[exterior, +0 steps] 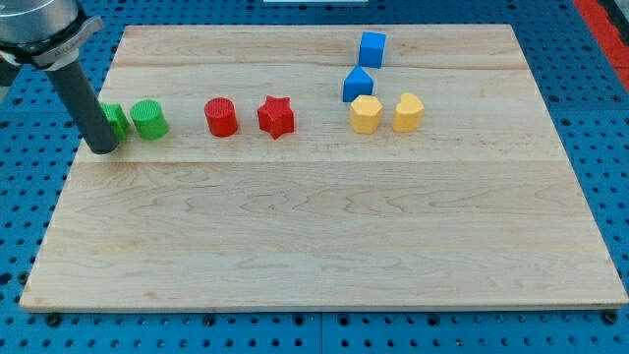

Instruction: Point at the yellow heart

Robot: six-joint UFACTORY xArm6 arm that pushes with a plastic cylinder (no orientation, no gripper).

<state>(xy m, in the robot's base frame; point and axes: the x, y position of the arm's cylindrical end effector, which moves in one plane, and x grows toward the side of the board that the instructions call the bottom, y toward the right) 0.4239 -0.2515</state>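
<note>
The yellow heart (408, 112) stands on the wooden board at the view's upper right, just right of a yellow hexagon (366, 114). My tip (102, 148) rests on the board at the far left, touching or just in front of a green block (115, 120) that the rod partly hides. The tip is far to the left of the yellow heart, with several blocks between them.
A green cylinder (149, 119), a red cylinder (221, 117) and a red star (276, 117) stand in a row right of the tip. Two blue blocks (358, 84) (371, 48) stand above the yellow hexagon. The wooden board (324, 236) lies on a blue perforated table.
</note>
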